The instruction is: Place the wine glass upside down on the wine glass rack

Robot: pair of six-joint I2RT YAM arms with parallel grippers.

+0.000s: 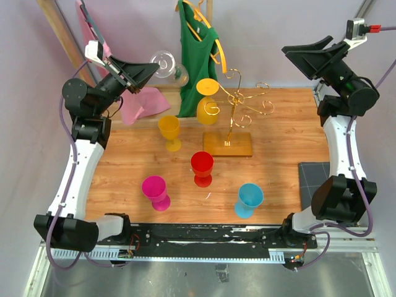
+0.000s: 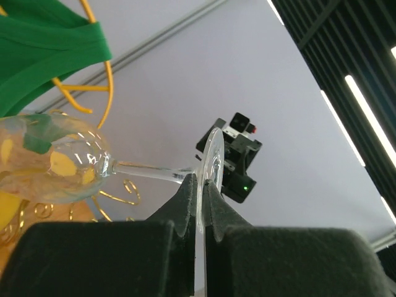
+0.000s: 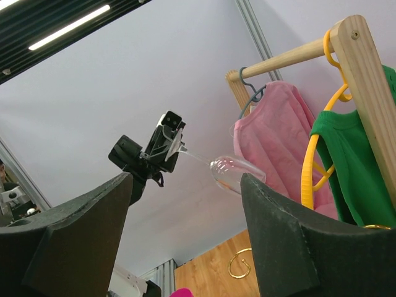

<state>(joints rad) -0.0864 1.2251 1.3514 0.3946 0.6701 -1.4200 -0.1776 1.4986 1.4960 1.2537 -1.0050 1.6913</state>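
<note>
Robot lab test cell, not a home. Left arm [image 1: 80,154] and right arm [image 1: 343,148] are bolted to a rail [image 1: 204,235] at the near edge of a wood-top table [image 1: 278,124], with purple cables [image 1: 64,185] running along both. Plain pale backdrop walls [image 1: 278,25] behind, strip lights [image 3: 68,28] in a dark slatted ceiling [image 2: 346,37]. Contents are staged props: coloured goblets [image 1: 202,168], a gold wine glass rack [image 1: 228,145], a wooden clothes frame [image 3: 368,93] with hangers and tops. Dark mat [image 1: 312,179] at the table's right side, bare metal sheet [image 1: 204,278] below the rail.
</note>
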